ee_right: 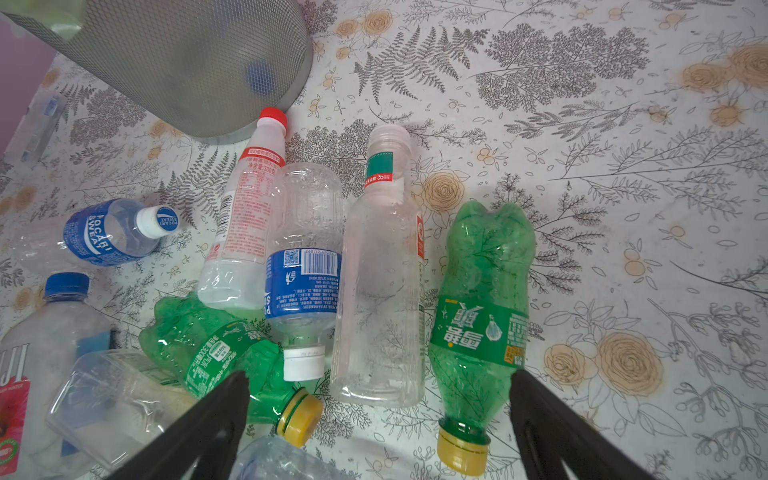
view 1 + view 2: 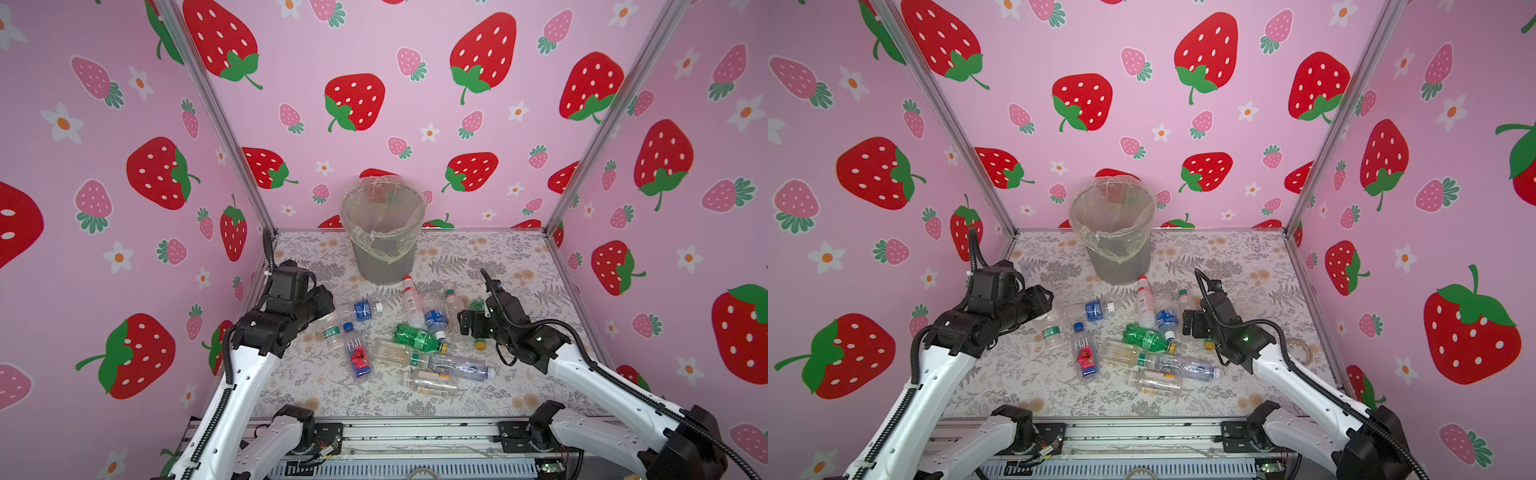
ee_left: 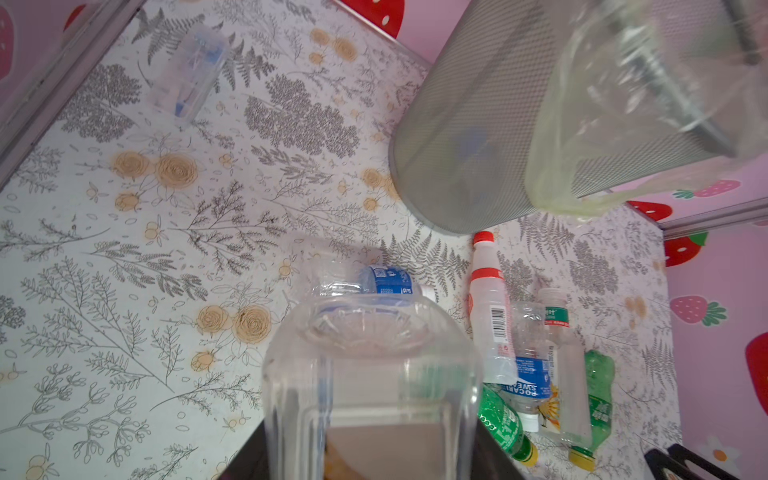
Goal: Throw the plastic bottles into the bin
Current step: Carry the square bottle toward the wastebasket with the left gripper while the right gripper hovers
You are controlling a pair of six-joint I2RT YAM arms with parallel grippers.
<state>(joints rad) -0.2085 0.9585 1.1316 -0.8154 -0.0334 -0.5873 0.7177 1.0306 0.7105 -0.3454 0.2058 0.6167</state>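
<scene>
Several plastic bottles lie in a heap mid-table in both top views, among them a Fiji bottle (image 2: 357,353) and a green one with a yellow cap (image 2: 417,337). The grey mesh bin (image 2: 384,232) (image 2: 1113,232) stands behind them, lined with a clear bag. My left gripper (image 2: 326,305) (image 3: 370,449) is shut on a clear bottle (image 3: 370,365), held off the table left of the heap. My right gripper (image 2: 465,326) (image 1: 378,374) hangs open over the heap's right side, above a clear bottle (image 1: 382,291) and a green bottle (image 1: 482,299).
A small clear box (image 3: 187,70) lies near the far left corner. A tape roll (image 2: 1298,351) sits on the mat by the right wall. Metal posts and pink walls close in three sides. The bin (image 3: 478,124) is close ahead of the left wrist.
</scene>
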